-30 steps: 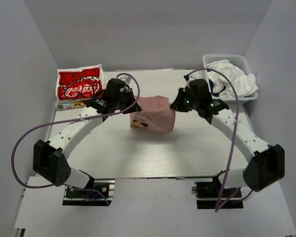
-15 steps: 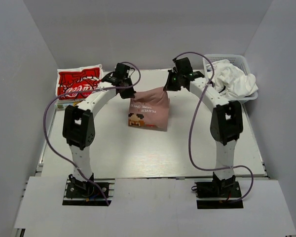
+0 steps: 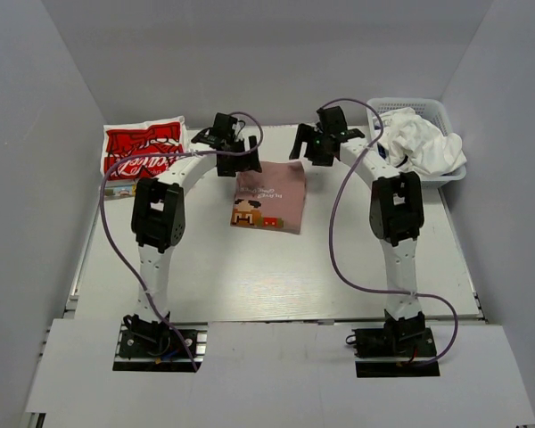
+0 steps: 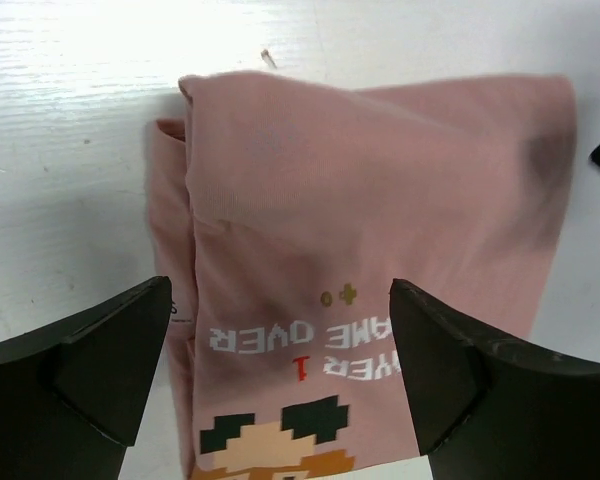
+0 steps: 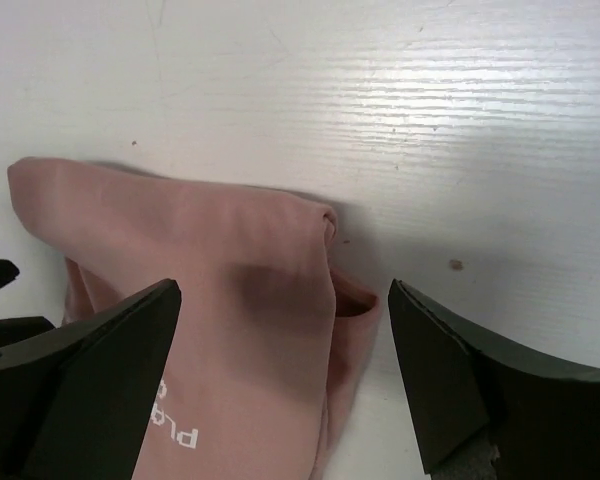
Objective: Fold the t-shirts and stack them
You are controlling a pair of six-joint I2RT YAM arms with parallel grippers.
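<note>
Pink t-shirt dropped flat between red t-shirt and basket.

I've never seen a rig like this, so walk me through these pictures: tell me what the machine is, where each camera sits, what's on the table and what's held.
These are two robot arms bolted at the near edge of a white table, each ending in a two-finger hand. The wide picture comes from a fixed camera above and behind them. The two close-ups come from cameras on the wrists; the dark wedges at the bottom are that hand's own fingers. Mid-table lies a folded pink t-shirt with a pixel print. A folded red t-shirt lies far left, and a white basket far right holds crumpled white cloth. The left hand and right hand hover over the pink shirt's far edge, both open, holding nothing.
</note>
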